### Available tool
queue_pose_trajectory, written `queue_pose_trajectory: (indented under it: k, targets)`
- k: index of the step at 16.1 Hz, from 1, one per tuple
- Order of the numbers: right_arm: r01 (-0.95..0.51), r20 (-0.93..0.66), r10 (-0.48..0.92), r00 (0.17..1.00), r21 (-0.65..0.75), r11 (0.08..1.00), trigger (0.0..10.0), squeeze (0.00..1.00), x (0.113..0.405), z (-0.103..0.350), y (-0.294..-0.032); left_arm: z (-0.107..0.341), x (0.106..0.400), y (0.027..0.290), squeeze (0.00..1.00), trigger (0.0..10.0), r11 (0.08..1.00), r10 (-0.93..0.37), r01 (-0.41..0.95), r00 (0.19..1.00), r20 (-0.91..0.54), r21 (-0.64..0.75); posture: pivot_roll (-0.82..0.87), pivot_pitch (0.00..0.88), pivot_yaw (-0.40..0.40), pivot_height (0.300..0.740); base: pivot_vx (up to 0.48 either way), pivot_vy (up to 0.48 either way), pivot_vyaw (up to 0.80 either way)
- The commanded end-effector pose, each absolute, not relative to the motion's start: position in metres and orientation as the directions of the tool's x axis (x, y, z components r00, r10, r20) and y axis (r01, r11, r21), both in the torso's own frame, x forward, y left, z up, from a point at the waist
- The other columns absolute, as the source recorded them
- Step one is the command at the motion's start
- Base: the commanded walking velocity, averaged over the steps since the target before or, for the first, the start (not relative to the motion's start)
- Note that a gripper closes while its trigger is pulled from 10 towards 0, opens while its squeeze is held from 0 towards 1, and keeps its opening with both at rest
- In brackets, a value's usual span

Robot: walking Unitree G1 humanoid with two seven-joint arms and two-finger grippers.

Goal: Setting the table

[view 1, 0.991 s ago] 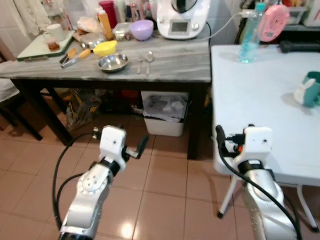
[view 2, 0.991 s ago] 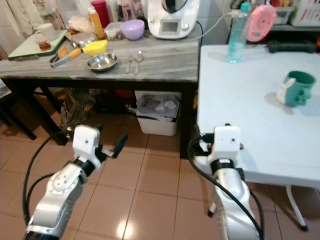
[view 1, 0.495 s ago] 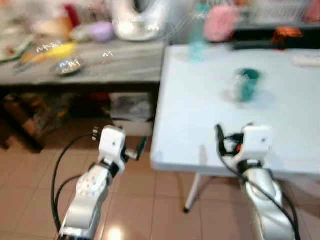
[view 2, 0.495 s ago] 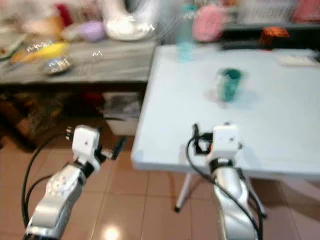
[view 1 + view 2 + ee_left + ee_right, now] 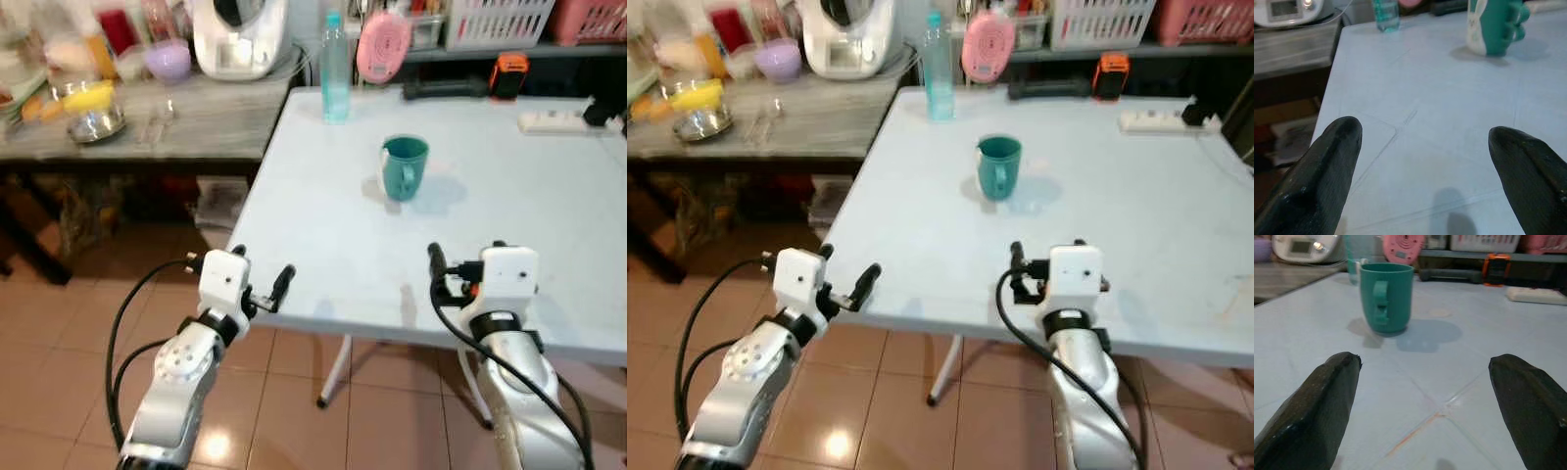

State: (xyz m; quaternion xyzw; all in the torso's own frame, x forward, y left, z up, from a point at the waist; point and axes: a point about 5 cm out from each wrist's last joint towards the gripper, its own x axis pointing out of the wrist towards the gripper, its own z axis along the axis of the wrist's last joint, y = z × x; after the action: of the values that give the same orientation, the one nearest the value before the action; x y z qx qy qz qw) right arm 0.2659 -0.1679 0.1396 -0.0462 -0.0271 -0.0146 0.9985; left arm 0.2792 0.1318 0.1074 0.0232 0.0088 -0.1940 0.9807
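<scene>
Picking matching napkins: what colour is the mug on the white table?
The mug is teal green, clearest in the right wrist view.

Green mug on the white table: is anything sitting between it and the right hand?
Nothing visible. The green ceramic mug stands upright straight ahead of the open right hand, with bare white table between them. The clear water bottle stands beyond it, near the far edge.

Camera now turned toward white table (image 5: 509, 225), teal mug (image 5: 403, 167) centred.
</scene>
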Motion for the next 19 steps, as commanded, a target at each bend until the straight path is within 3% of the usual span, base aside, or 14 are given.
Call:
queue_pose_trajectory:
  k: [1, 10, 19]
  targets:
    - [0.024, 0.068, -0.018, 0.998, -0.092, 0.995, 10.0, 0.0, 0.2658, 0.1426, -0.1653, 0.1102, 0.2809, 0.1338, 0.0, 10.0, 0.925, -0.377, 0.377, 0.926, -0.019, 0.05, -0.15, 0.06, 0.131, 0.74, 0.0, -0.3, 0.0]
    - [0.018, 0.076, -0.01, 0.997, -0.109, 0.994, 10.0, 0.0, 0.2673, 0.1438, -0.164, 0.1125, 0.2792, 0.1294, 0.0, 10.0, 0.915, -0.403, 0.403, 0.915, 0.016, 0.006, -0.15, 0.063, 0.126, 0.74, 0.0, 0.0, 0.0]
    - [0.017, 0.07, -0.009, 0.998, -0.113, 0.993, 10.0, 0.0, 0.2653, 0.1421, -0.1635, 0.1122, 0.2792, 0.1279, 0.0, 10.0, 0.907, -0.421, 0.421, 0.907, 0.011, 0.01, -0.15, 0.072, 0.133, 0.74, 0.279, 0.0, 0.0]
